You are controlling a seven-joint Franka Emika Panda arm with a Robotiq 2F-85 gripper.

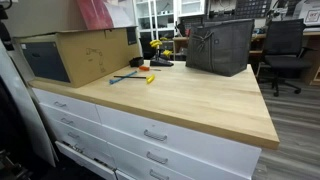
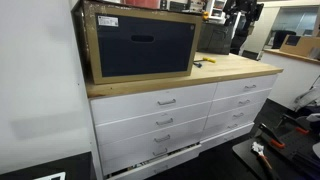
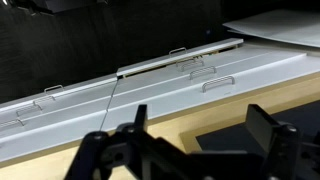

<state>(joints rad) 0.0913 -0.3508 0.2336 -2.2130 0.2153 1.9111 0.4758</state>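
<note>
In the wrist view my gripper (image 3: 203,122) stands open above the front edge of a light wooden countertop (image 3: 160,112), with nothing between its two black fingers (image 3: 266,128). The dark patch (image 3: 225,148) just under the jaws is the dark blue panel of the cardboard box. Past the edge I look down on white drawer fronts (image 3: 200,85) with metal handles. One drawer (image 3: 180,58) lower down stands slightly pulled out. I cannot make out the gripper with certainty in either exterior view.
A cardboard box with a dark blue panel on its side sits at one end of the countertop (image 1: 190,100). A grey felt bag (image 1: 220,45) stands at the back. Small yellow and blue tools (image 1: 140,77) (image 2: 206,62) lie between them. Office chair (image 1: 285,50) behind.
</note>
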